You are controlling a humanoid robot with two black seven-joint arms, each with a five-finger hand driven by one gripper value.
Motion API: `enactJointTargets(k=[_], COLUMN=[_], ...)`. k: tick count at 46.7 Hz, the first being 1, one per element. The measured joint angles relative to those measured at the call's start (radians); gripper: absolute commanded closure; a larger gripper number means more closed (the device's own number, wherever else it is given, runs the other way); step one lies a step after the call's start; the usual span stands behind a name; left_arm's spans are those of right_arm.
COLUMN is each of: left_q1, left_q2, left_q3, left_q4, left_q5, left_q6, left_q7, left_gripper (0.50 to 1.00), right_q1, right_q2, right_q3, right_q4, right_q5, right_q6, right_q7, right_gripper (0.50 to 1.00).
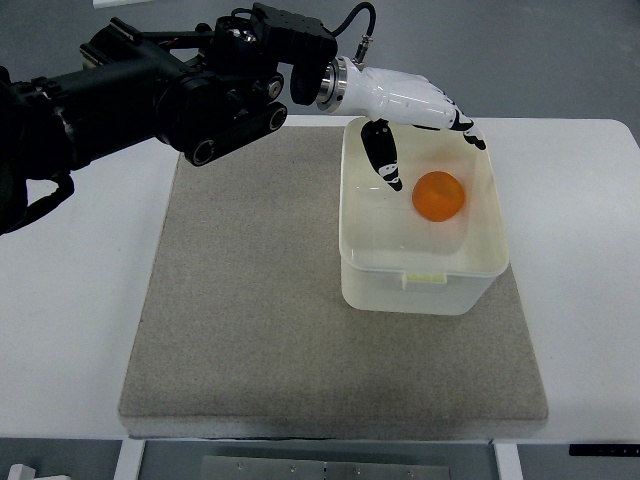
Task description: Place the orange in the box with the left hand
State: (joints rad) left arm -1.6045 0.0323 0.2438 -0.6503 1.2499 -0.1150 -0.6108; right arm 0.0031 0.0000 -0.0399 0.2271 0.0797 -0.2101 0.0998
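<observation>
An orange (440, 195) lies inside the translucent white box (420, 290), near its middle and a bit toward the far right. My left hand (425, 130), white with black fingertips, hovers over the box's far rim, fingers spread and holding nothing. Its thumb (382, 155) points down into the box's far-left corner, apart from the orange. The black left arm (170, 90) reaches in from the picture's left edge across the upper part of the view. The right arm does not show.
The box stands on the right part of a grey felt mat (260, 300) laid on a white table (580, 300). The table's near edge (560, 442) runs along the bottom of the picture.
</observation>
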Motion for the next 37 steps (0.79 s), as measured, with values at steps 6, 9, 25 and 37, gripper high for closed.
enactJointTargets(k=[6,9,25,37], left_q1=[0.0,0.0,0.0,0.026], left_q2=[0.003,0.005,0.083,0.145], left_q3=[0.0,-0.001,0.014,0.014], left_q4=[0.001,0.006,0.082,0.239], left_q5=[-0.001,-0.001,0.002,0.003], left_q6=[0.0,0.0,0.0,0.0], left_q7=[0.0,0.0,0.0,0.0], left_gripper=[0.568,0.568,0.559,0.549], right_q1=[0.0,0.0,0.0,0.0], right_q2=[0.0,0.0,0.0,0.0], right_q3=[0.0,0.0,0.0,0.0], right_q4=[0.0,0.0,0.0,0.0], right_q5=[0.0,0.0,0.0,0.0], right_q6=[0.0,0.0,0.0,0.0], right_q7=[0.0,0.0,0.0,0.0], right_gripper=[0.556,0.556,0.556,0.556])
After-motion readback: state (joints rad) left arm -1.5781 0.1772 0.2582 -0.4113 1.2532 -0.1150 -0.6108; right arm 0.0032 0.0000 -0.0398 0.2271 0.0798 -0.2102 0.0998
